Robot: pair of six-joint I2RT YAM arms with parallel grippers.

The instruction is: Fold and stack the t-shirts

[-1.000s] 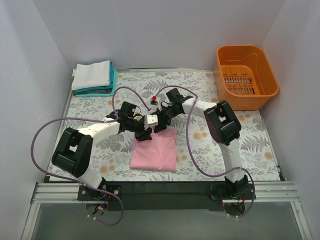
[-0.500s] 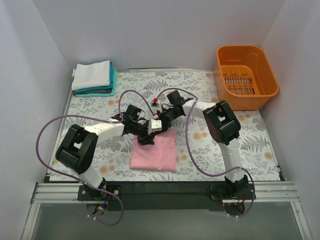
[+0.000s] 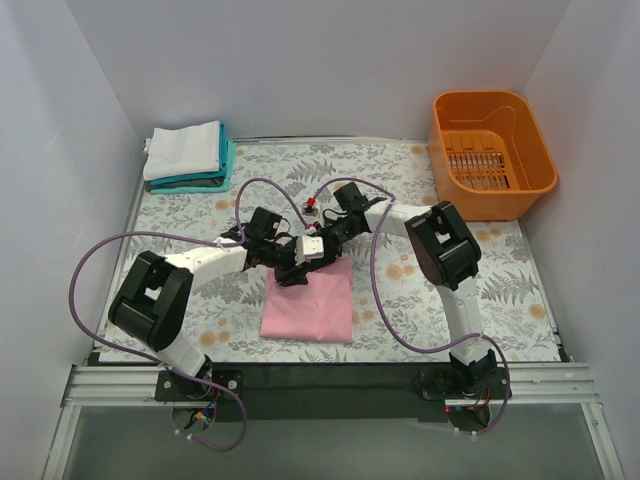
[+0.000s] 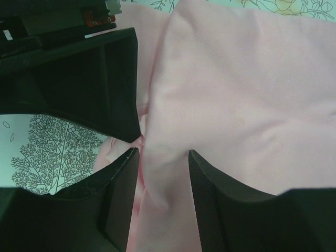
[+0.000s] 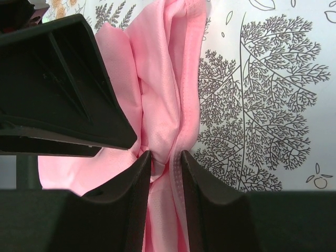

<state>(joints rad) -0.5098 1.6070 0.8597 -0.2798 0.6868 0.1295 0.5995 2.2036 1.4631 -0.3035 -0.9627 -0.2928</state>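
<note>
The light pink t-shirt lies folded on the floral table at centre front. My left gripper sits near the middle of its far edge, and in the left wrist view its jaws are apart, straddling a crease of pink cloth. My right gripper is at the shirt's far edge. In the right wrist view it is closing on a bunched fold of the pink shirt. The white folded t-shirt lies on the teal one at the far left corner.
An orange plastic basket stands at the far right. Purple cables loop over the table beside both arms. The two grippers are very close together, and each shows as a black block in the other's wrist view.
My left gripper has barely moved, staying near the middle of the pink shirt's far edge. My right gripper has shifted slightly, staying at the shirt's far edge.
</note>
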